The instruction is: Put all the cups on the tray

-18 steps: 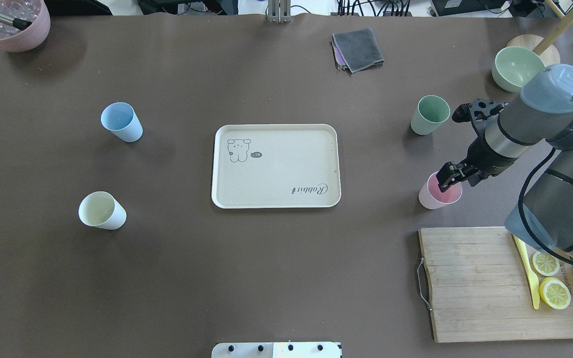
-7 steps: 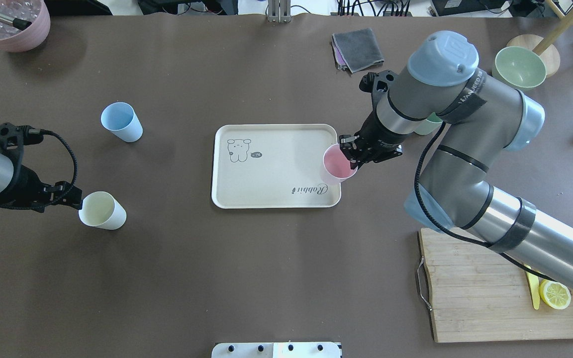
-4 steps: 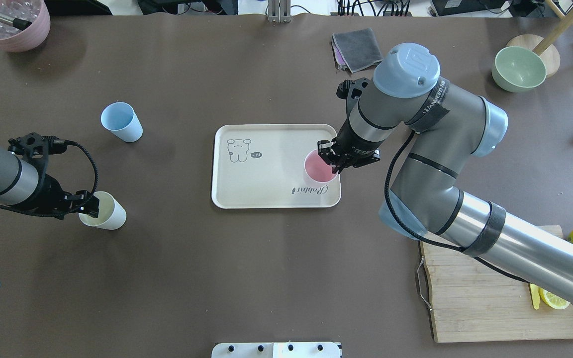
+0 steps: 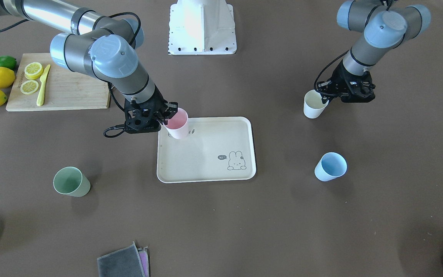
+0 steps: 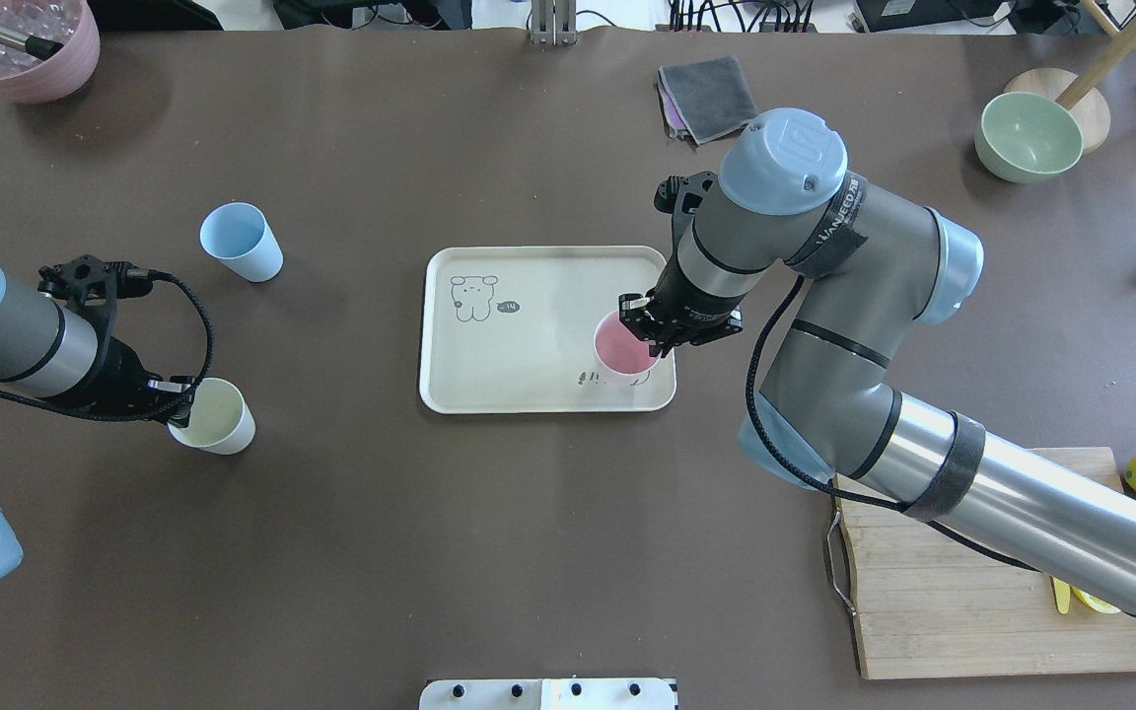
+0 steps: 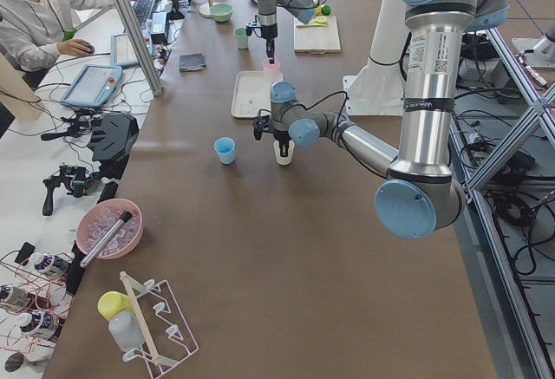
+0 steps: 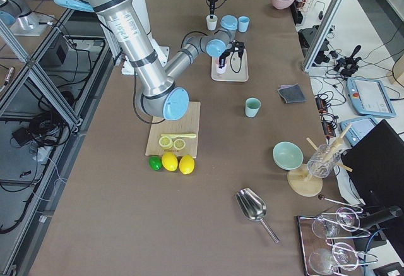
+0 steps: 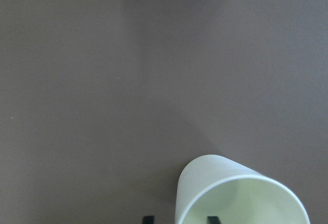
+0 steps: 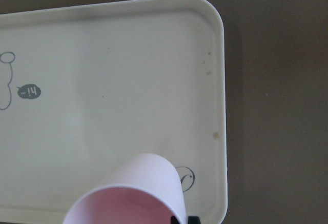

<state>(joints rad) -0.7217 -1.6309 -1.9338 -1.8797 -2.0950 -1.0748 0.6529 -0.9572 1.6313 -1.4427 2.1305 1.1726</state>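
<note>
From the front, the right end effector [image 4: 164, 114] was clamped on the pink cup's [image 4: 177, 123] rim over the tray [image 4: 206, 154]; setting it down and letting go looked next. The left end effector [image 4: 323, 96] straddled the cream cup's [image 4: 313, 104] rim, still closing on it. The green cup [image 4: 71, 181] and blue cup [image 4: 330, 166] stood on the worktop [image 4: 283, 231].

From overhead, the tray [image 5: 529, 296] held only the pink cup [image 5: 624, 347].

At the wrists, both cups looked empty.

Bright, even overhead light, soft shadows; wrist views perhaps slightly blurred.
</note>
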